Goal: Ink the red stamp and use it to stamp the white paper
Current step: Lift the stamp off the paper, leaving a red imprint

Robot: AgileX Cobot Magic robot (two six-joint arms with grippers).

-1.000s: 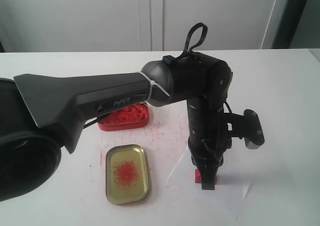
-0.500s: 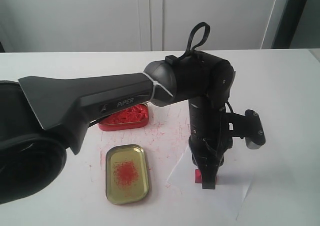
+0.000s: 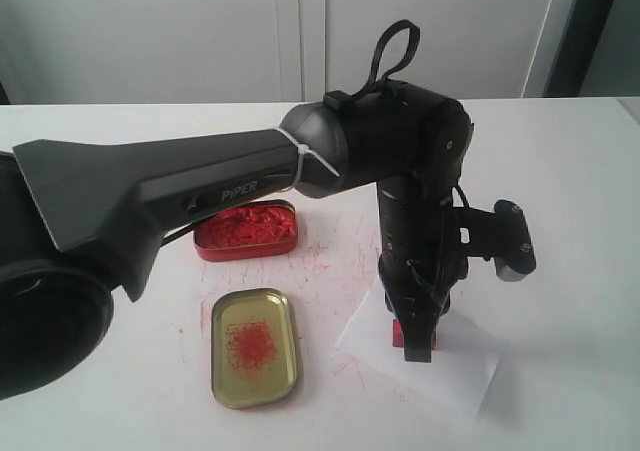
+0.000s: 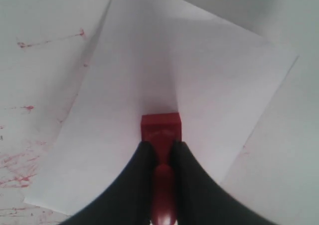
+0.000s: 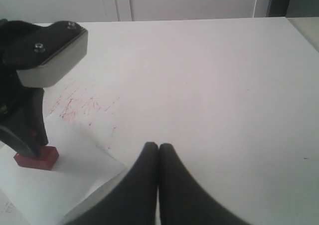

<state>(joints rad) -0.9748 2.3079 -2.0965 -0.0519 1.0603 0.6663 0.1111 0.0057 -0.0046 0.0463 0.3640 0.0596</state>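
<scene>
The stamping step is in hand: the left gripper point(image 4: 159, 149) pinches the red stamp point(image 4: 160, 126) by its knob, base raised off the table with the white paper point(image 4: 209, 80) stuck to it, at 3 o'clock from the gold lid point(image 3: 255, 346). Next, I'd guess, comes a move back down. The right gripper point(image 5: 158, 150) is closed on nothing.

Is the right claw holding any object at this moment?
No, the right claw is shut tight on itself, with nothing between its tips.

The surface point(image 3: 560, 171) I work over is white, flecked red. Just above it, the white paper point(image 3: 465, 366) hangs near right. Left of that are a gold lid point(image 3: 254, 347) and, farther back, a red tin point(image 3: 246, 229).
</scene>
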